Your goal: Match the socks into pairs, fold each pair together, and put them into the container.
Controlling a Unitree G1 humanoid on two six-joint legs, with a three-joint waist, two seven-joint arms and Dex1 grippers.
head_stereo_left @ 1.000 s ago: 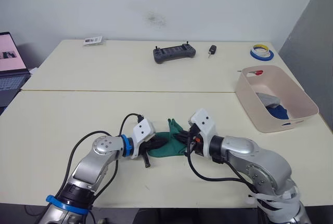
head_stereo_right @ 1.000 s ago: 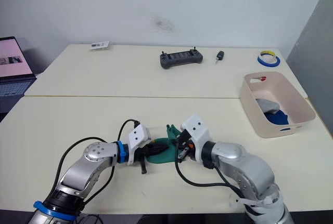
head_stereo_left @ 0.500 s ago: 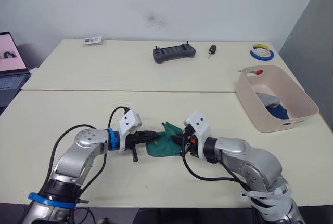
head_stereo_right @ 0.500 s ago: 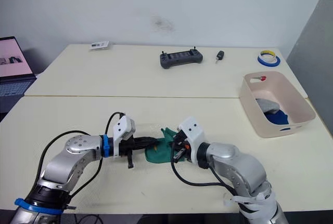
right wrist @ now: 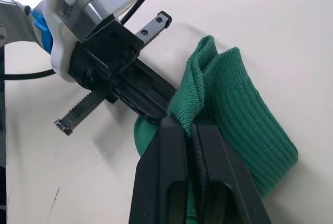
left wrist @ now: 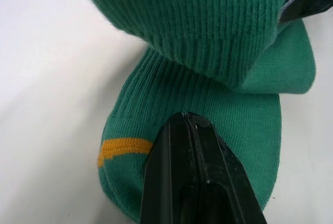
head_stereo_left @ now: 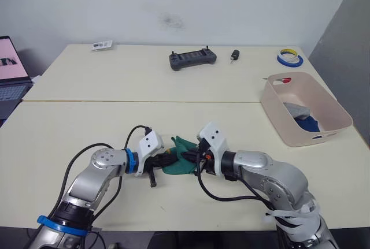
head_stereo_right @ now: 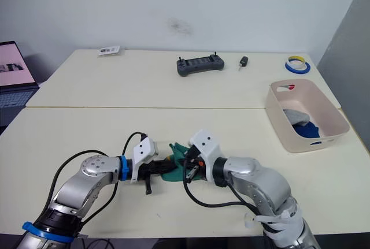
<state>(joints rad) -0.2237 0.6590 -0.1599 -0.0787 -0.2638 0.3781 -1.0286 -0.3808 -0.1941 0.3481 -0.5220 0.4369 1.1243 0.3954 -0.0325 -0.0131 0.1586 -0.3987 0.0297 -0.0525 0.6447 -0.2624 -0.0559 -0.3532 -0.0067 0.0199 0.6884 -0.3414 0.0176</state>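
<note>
A laptop (head_stereo_left: 11, 75) is seen at the far left edge, beside the cream table (head_stereo_left: 87, 122). At the table's near middle, the left gripper (head_stereo_left: 166, 158) is pressed together on the toe end of the green socks (head_stereo_left: 180, 159), its black fingers (left wrist: 195, 177) closed onto the fabric just beside a yellow stripe. From the other side, the right gripper (head_stereo_left: 191, 156) is clamped on a raised fold of the same green pair, whose ribbed cuff is doubled over above the lower sock. Farther back, a dark handheld controller (head_stereo_left: 193, 59), a small black key fob (head_stereo_left: 235, 56) and a roll of blue tape (head_stereo_left: 289, 58) are laid. At the right, the pink-beige container (head_stereo_left: 324, 107) is set, with a grey sock (head_stereo_left: 298, 110) and a dark blue sock (head_stereo_left: 309, 123) inside.
</note>
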